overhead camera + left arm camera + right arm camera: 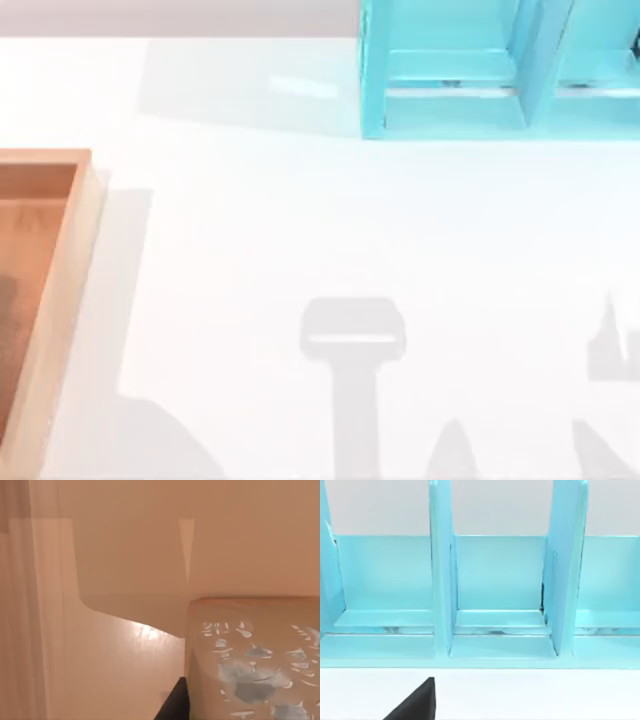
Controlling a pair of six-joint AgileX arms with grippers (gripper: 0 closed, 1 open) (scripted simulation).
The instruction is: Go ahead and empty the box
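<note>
My left tool [172, 702] shows as a dark tip in the left wrist view, low over the orange-brown floor of the box [60, 260]. It sits just beside a tan-brown block [255, 665] whose upper face carries pale, flaking marks. I cannot tell whether this tool is spread or pressed together, and I cannot tell whether it touches the block. The floor around it lies partly in shadow, and a pale wall of the box stands along one side of that view.

My right tool [417, 702] shows as a dark wedge in the right wrist view, above the white bench [300, 230] and facing the turquoise shelf unit [460, 90]. I cannot tell whether it is spread or pressed together either. The shelf unit stands upright, split by vertical dividers into open compartments, each with a low ledge at the bottom.

From above, the box lies at the left edge of the bench, its pale wood rim running from mid-depth toward the near side. The shelf unit stands at the far right, well apart from the box. Grey shadows fall across the near part of the bench.
</note>
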